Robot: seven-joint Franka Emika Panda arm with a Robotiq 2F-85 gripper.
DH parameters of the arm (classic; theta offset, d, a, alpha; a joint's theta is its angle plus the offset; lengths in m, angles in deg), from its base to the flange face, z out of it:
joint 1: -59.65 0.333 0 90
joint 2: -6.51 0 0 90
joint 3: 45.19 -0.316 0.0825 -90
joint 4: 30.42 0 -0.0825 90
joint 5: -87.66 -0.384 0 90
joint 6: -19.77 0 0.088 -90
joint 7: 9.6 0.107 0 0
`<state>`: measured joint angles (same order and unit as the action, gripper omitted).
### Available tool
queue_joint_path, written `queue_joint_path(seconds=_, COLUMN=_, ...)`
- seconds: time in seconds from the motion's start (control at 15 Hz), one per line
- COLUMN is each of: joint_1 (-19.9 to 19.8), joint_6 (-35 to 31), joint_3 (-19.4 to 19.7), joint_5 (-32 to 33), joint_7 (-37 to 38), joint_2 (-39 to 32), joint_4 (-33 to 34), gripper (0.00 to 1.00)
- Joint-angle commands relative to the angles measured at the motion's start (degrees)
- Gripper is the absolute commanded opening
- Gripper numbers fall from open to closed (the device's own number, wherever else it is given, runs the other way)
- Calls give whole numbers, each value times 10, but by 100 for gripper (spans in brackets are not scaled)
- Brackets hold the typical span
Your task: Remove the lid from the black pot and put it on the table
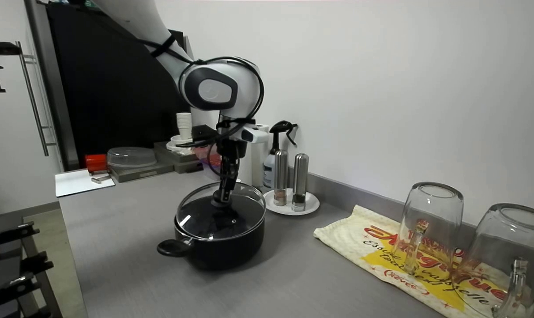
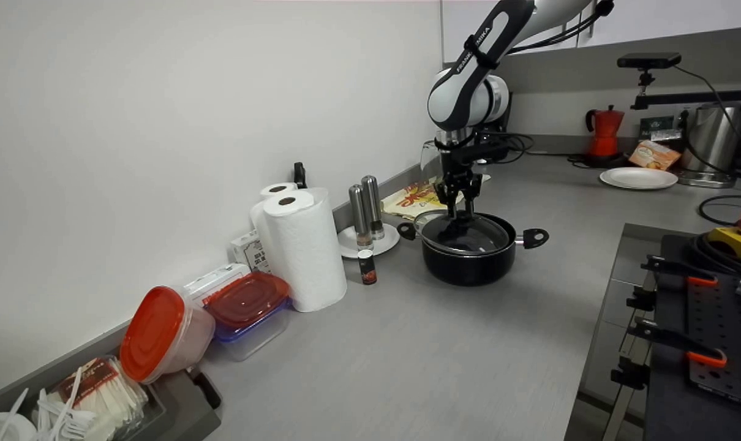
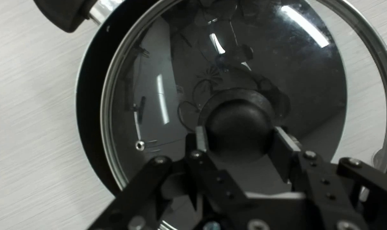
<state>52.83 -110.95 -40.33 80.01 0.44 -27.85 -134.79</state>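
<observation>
The claw [image 3: 243,139] is closed on the knob [image 3: 240,119] of the lid [image 1: 207,221], a fingertip [image 3: 201,139] against either side, and the step in hand looks to be lifting the lid away. It sits off-centre over the black pot [image 1: 227,254], jutting toward the wall [image 1: 359,88] and leaving a crescent of pot uncovered on the opposite side; it looks tilted, and I cannot tell whether its rim touches the pot.

To do this well, go straight up until the rim is above the pot's edge and its side handles [image 2: 534,238], and only then travel sideways. Slow is better: a round knob pinched at two sides could let the glass pivot (a low edge would hook the pot and drag it along). Then bring the lid down flat on the desk [image 2: 419,367], well apart from the white tray [image 1: 313,204] with its steel canisters [image 1: 300,176], loosening the grip only once the desk bears the weight.

The wrist view makes plain the hold on the knob; both exterior views give the tilt, hard to judge from above. Farther out, an exterior view has the paper towel roll [image 2: 309,257]; two glass mugs [image 1: 428,212] stand on a printed cloth [image 1: 364,229] in an exterior view.
</observation>
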Motion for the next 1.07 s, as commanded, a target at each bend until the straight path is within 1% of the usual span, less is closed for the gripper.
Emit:
queue_joint_path(seconds=0.0, joint_1=3, joint_6=-19, joint_3=-13, joint_5=-19, joint_7=-12, joint_2=72, joint_4=-36, gripper=24)
queue_joint_path(seconds=0.2, joint_1=22, joint_6=-19, joint_3=-21, joint_5=-3, joint_7=-10, joint_2=121, joint_4=-49, gripper=24)
queue_joint_path(seconds=0.33, joint_1=45, joint_6=-2, joint_3=-29, joint_5=16, joint_7=-6, joint_2=143, joint_4=-43, gripper=24)
queue_joint_path(seconds=0.47, joint_1=73, joint_6=26, joint_3=-43, joint_5=36, joint_7=-4, joint_2=150, joint_4=-25, gripper=24)
queue_joint_path(seconds=0.6, joint_1=109, joint_6=52, joint_3=-62, joint_5=63, joint_7=0, joint_2=152, joint_4=-9, gripper=24)
queue_joint_path(seconds=0.8, joint_1=166, joint_6=84, joint_3=-93, joint_5=109, joint_7=9, joint_2=134, joint_4=24, gripper=24)
queue_joint_path(seconds=1.0, joint_1=228, joint_6=117, joint_3=-121, joint_5=157, joint_7=16, joint_2=88, joint_4=71, gripper=24)
